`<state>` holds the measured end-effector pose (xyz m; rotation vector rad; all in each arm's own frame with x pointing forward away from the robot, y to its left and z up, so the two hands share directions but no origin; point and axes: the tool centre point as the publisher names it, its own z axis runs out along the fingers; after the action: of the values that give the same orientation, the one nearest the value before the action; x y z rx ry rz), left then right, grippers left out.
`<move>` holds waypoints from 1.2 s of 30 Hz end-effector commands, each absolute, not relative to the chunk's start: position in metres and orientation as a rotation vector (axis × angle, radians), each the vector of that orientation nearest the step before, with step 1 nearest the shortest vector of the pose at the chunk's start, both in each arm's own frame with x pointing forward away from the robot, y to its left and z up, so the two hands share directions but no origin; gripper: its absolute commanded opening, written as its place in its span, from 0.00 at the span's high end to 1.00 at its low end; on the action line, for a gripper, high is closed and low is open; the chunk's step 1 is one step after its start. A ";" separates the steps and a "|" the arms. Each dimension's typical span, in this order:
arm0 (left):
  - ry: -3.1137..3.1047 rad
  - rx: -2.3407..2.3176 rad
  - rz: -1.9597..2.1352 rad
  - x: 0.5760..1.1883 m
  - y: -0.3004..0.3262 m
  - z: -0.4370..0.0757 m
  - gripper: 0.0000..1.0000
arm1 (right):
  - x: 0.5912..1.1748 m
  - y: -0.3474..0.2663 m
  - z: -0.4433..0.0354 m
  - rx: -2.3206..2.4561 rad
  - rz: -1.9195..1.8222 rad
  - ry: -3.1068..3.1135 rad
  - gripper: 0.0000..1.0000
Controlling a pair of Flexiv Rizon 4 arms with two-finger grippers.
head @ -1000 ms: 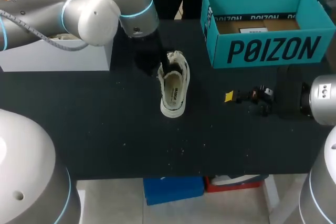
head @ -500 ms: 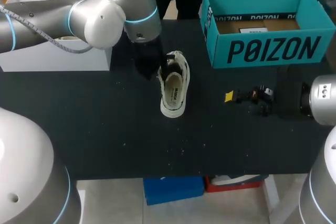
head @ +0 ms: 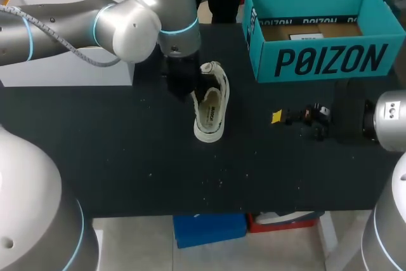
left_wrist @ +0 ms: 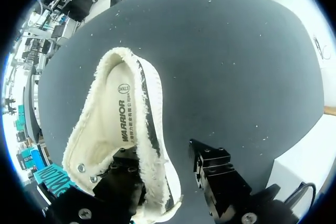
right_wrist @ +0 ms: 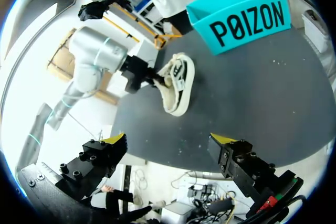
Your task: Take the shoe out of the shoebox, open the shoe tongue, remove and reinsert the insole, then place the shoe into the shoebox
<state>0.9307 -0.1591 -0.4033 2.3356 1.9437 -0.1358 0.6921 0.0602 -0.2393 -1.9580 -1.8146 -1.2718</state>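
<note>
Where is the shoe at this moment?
In the head view the shoe stands on the table near its middle, left of the shoebox, with the left gripper astride its side wall, jaws open.

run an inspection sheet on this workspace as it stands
surface: black table, scattered white specks
job's things: white shoe on its sole mid-table, insole inside; teal shoebox open at back right, no shoe in it
clutter: white box at back left
end effectors: left end effector open, one finger inside the shoe, one outside; right end effector open, nothing between
cables: grey cable along the left arm
surroundings: person standing behind the table; blue and red boxes on the floor
</note>
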 end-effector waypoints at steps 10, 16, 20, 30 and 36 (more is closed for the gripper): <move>1.924 2.343 -0.184 0.936 -0.175 -0.409 1.00 | 0.692 0.060 -0.239 -1.956 -1.272 -1.814 0.00; 1.913 2.306 -0.177 0.934 -0.175 -0.376 1.00 | 0.692 0.060 -0.239 -1.956 -1.272 -1.814 0.00; 1.913 2.263 -0.155 0.931 -0.176 -0.338 1.00 | 0.692 0.060 -0.239 -1.956 -1.272 -1.814 0.00; 1.926 2.030 -0.065 0.942 -0.172 -0.221 1.00 | 0.692 0.060 -0.239 -1.956 -1.272 -1.814 0.00; 2.028 1.745 -0.024 0.951 -0.152 -0.159 1.00 | 0.692 0.060 -0.239 -1.956 -1.272 -1.814 0.00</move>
<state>0.9716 -0.1819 -0.2250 1.8701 2.0139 -0.0832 0.6922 0.0602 -0.2393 -1.9581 -1.8145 -1.2718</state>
